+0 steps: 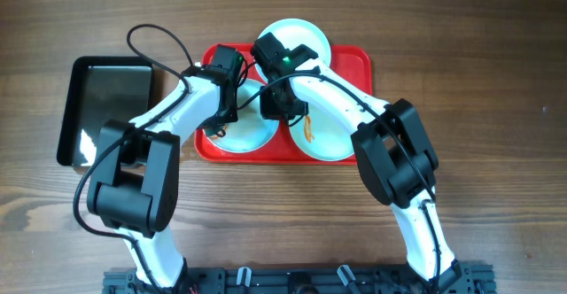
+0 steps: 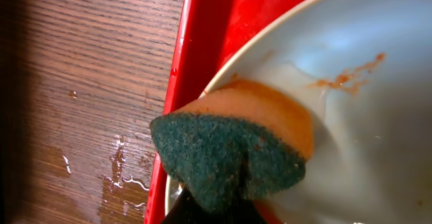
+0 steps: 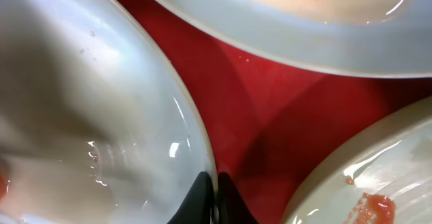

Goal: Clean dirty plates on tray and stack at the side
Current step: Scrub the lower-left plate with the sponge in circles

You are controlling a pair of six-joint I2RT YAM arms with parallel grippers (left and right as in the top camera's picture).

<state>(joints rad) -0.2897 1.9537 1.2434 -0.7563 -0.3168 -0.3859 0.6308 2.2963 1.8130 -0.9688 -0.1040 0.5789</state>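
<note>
The red tray (image 1: 359,59) holds three pale plates. The front left plate (image 1: 248,135) has my left gripper (image 1: 223,117) over its left edge. That gripper is shut on an orange sponge with a green scouring face (image 2: 229,156), which presses on this plate (image 2: 378,136) near its rim. An orange smear (image 2: 347,79) lies further in. My right gripper (image 3: 214,187) is shut on the same plate's rim (image 3: 101,102), at its right side (image 1: 273,110). The front right plate (image 1: 332,139) carries an orange smear (image 3: 371,204). The far plate (image 1: 306,39) overhangs the tray's back edge.
A glossy black tray (image 1: 106,108) lies on the wood table left of the red tray. Water drops (image 2: 125,177) sit on the wood beside the red tray's rim (image 2: 182,62). Both arms cross over the tray's front half.
</note>
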